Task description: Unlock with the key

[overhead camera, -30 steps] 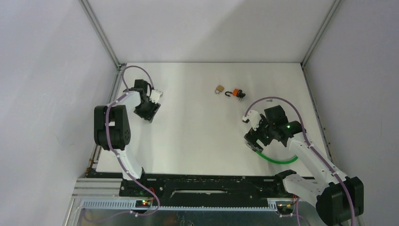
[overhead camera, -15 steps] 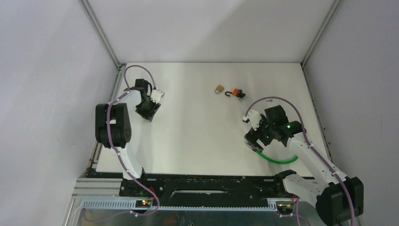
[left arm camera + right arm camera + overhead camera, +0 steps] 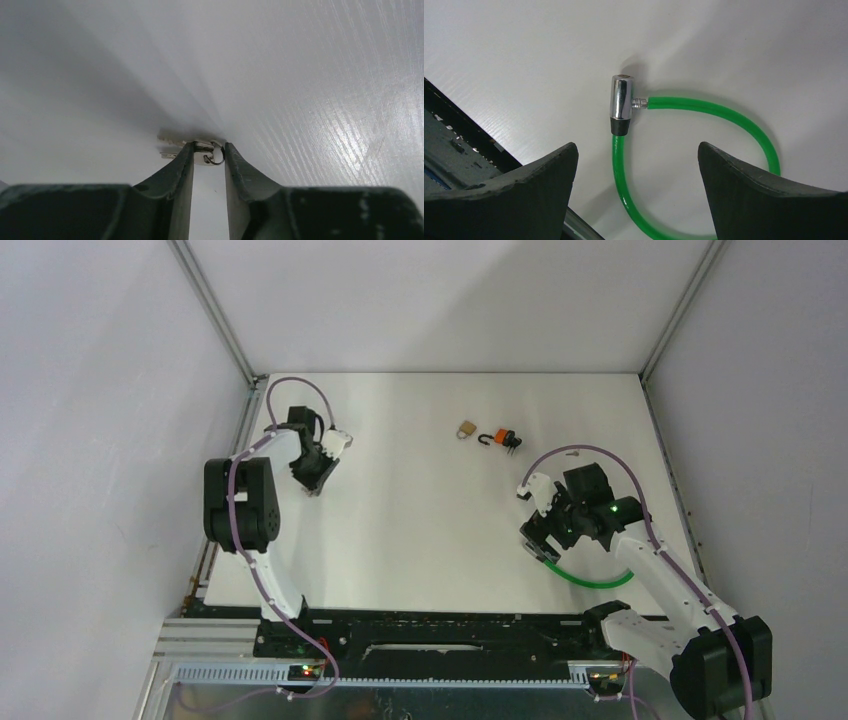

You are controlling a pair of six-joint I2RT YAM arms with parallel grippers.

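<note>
Left tool [image 3: 209,152] closing around silver keys [image 3: 200,146]; right tool [image 3: 636,148] wide above glossy green cable lock [image 3: 622,104].

Table [image 3: 440,510]: we see a white, grained top.
Left edge: keys [image 3: 200,147].
Far middle: brass padlock [image 3: 466,429] beside orange padlock [image 3: 500,438].
Near right corner: green cable lock [image 3: 595,583].

White table [image 3: 420,550], faint linear grain, sheen from diffuse overhead light. I see plain pale grey walls [image 3: 440,300] closing it on three sides. Left aluminium post [image 3: 213,315] and right aluminium post [image 3: 682,310] run up from the far corners. Black rail [image 3: 430,632] runs along the near edge.
</note>
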